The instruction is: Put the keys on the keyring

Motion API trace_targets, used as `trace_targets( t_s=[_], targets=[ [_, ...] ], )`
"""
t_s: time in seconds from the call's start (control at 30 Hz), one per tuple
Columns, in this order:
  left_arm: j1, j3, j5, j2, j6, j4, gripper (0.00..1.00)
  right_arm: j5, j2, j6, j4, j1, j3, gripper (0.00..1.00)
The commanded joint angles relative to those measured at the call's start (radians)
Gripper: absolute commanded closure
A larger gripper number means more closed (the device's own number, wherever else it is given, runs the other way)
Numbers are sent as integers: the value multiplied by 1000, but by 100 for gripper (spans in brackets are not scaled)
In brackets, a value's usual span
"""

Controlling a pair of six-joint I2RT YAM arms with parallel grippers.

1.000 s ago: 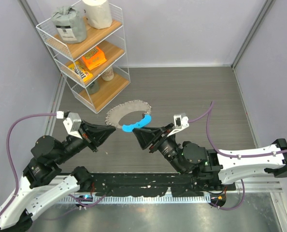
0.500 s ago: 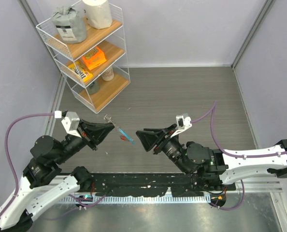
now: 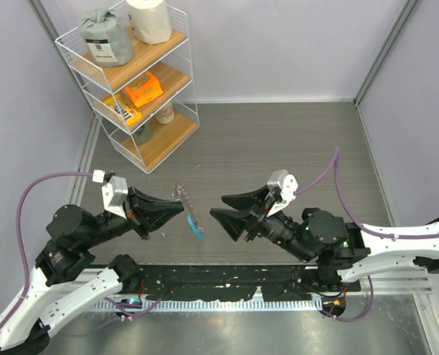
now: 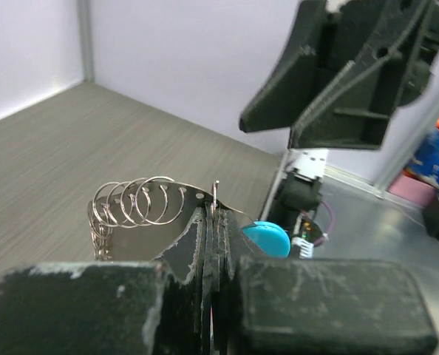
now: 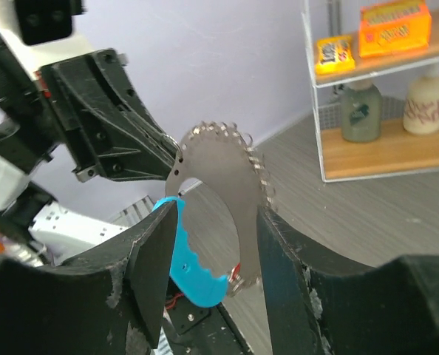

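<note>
The left pincer [image 3: 177, 209] is clamping the keys [image 5: 219, 185] at its tip, off the desk [image 3: 278, 140]. The right pincer [image 3: 218, 206] is gaping empty just opposite. The keyring [image 5: 194, 270] is dangling beneath, and whether threading is finished I cannot tell. The top view is showing an edge-on sliver, while the right wrist view is showing the whole toothed fan.

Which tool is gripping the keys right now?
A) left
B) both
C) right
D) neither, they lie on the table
A: the left tool is shut on the edge of the keys, holding them off the table, while the right tool is open, not clamped on them.
</note>
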Motion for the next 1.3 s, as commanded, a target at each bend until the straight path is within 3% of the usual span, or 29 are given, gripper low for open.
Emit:
trace_targets(
  t_s=[0.0,0.27,0.43,0.7,1.27],
  targets=[
    [5,45,218,9,-46,134,100,-204,-54,-189,-123,3,85,47],
    [5,2,410,7,-98,282,100,-458,-134,-289,-365,3,142,48],
    [5,-41,475,17,-169,434,100,-537,-91,-349,-473,4,214,48],
    [5,-79,513,61,-240,563,100,-569,36,-447,-459,3,346,52],
    [5,-96,519,61,-237,570,100,-532,138,-446,-310,1,423,62]
  ],
)
